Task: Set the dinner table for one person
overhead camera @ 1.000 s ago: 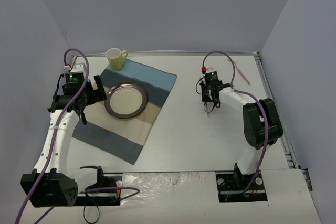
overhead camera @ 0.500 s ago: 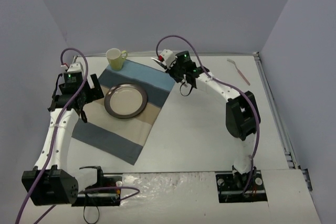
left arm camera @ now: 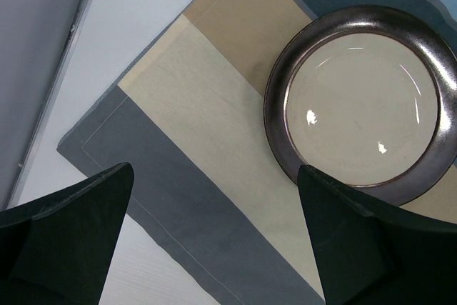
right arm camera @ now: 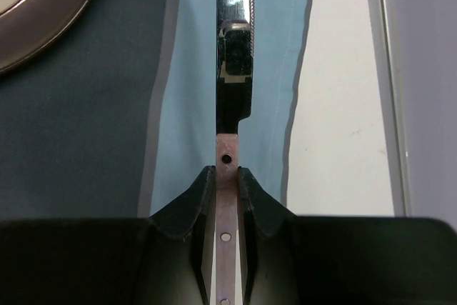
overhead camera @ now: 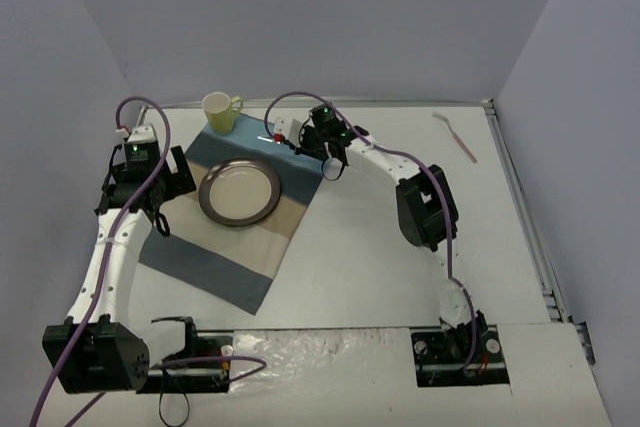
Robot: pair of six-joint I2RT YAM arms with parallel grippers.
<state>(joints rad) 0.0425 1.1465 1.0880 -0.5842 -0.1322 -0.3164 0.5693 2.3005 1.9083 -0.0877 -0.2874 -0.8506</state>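
The dinner table point(overhead camera: 400, 237) is a white top carrying a blue-and-beige striped placemat point(overhead camera: 240, 247). On the mat sits a dark-rimmed cream plate point(overhead camera: 240, 192), also in the left wrist view point(left arm camera: 360, 105). My right gripper point(overhead camera: 297, 135) hangs above the mat's far right stripe, just beyond the plate. It is shut point(right arm camera: 227, 173) on the reddish handle of a knife point(right arm camera: 234, 33), whose shiny blade points away from the wrist over the light blue stripe. My left gripper point(left arm camera: 214, 248) stands open and holds nothing, over the mat's left edge point(overhead camera: 165, 187).
A pale yellow cup point(overhead camera: 220, 110) stands at the far corner of the mat. A thin pink utensil point(overhead camera: 455, 137) lies at the far right of the table, near the metal edge rail point(overhead camera: 520, 197). Grey walls close in the far side and both flanks.
My right arm has swung left from the right half of the table to above the mat's far right stripe, carrying the knife. The left arm has barely moved.
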